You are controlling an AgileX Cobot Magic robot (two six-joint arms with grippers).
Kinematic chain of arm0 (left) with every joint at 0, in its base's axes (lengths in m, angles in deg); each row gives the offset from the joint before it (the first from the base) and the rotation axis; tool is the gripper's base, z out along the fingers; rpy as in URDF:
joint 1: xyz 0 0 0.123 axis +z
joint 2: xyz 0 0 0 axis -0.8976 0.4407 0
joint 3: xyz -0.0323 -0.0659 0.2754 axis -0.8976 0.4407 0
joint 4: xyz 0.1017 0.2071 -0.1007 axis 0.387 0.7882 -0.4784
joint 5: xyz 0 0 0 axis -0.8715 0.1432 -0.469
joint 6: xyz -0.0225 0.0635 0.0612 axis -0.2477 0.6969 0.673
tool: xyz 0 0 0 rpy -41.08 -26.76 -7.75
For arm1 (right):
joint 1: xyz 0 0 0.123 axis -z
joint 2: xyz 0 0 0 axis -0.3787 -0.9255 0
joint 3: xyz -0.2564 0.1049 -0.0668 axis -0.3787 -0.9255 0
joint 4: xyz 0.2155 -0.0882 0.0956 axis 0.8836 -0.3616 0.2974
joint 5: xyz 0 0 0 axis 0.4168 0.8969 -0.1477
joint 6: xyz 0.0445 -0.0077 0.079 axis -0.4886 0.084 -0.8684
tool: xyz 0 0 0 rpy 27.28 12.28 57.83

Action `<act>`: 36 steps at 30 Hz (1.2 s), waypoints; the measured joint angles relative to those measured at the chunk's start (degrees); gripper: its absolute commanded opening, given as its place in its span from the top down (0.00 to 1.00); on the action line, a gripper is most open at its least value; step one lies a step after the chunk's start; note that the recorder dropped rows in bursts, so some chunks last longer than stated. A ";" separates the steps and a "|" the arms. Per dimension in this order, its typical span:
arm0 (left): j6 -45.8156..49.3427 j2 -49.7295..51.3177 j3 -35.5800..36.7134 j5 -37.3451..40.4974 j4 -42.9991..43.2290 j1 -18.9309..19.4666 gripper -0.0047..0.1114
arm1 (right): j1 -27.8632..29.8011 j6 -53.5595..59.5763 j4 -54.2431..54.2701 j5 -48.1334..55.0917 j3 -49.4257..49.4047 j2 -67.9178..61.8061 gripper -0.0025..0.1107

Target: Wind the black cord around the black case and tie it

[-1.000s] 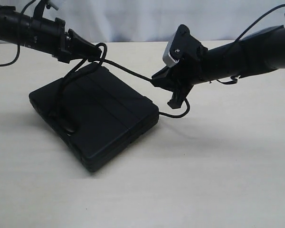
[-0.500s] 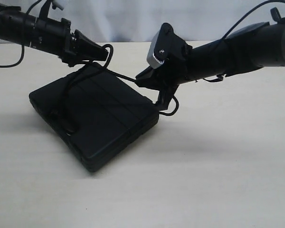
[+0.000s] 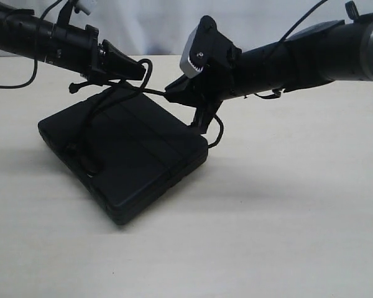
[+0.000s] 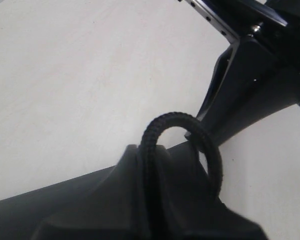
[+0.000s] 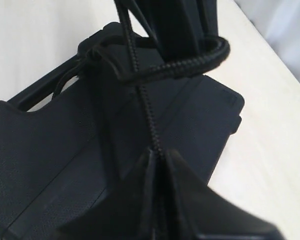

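The black case (image 3: 127, 155) lies flat on the pale table, its far end under both grippers. The black cord (image 3: 155, 92) runs around the case's left part, up to the two grippers, and a slack loop hangs at the case's right corner. My left gripper (image 3: 140, 71) is shut on the black cord just above the case's far edge; the cord arches out of its tips (image 4: 162, 127). My right gripper (image 3: 169, 93) is shut on the black cord close to the left one; the strand (image 5: 142, 95) leaves its tips toward the left gripper, over the case (image 5: 45, 145).
The pale table (image 3: 286, 211) spreads wide to the right and front of the case. A light backdrop (image 3: 161, 25) closes the far edge. Thin robot cables (image 3: 12, 81) hang by the left arm at the far left.
The right gripper has moved left with the cord, closing in on the left gripper. The left gripper has shifted slightly right. The taut span between them has shortened.
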 measured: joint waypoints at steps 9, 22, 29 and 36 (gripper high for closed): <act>0.00 0.00 0.00 -0.68 0.00 0.00 0.78 | -1.32 0.00 0.10 0.89 0.15 0.00 0.94; -0.24 0.00 0.00 -0.78 0.00 -0.10 0.45 | -4.60 0.00 -0.23 0.09 2.33 0.00 0.94; -1.46 -0.66 0.00 -0.64 -1.61 0.02 0.40 | -4.60 0.00 -0.23 0.09 2.33 0.00 0.94; -13.21 -4.38 0.00 -2.45 8.47 2.14 0.40 | -4.60 0.00 -0.23 0.09 2.33 0.00 0.94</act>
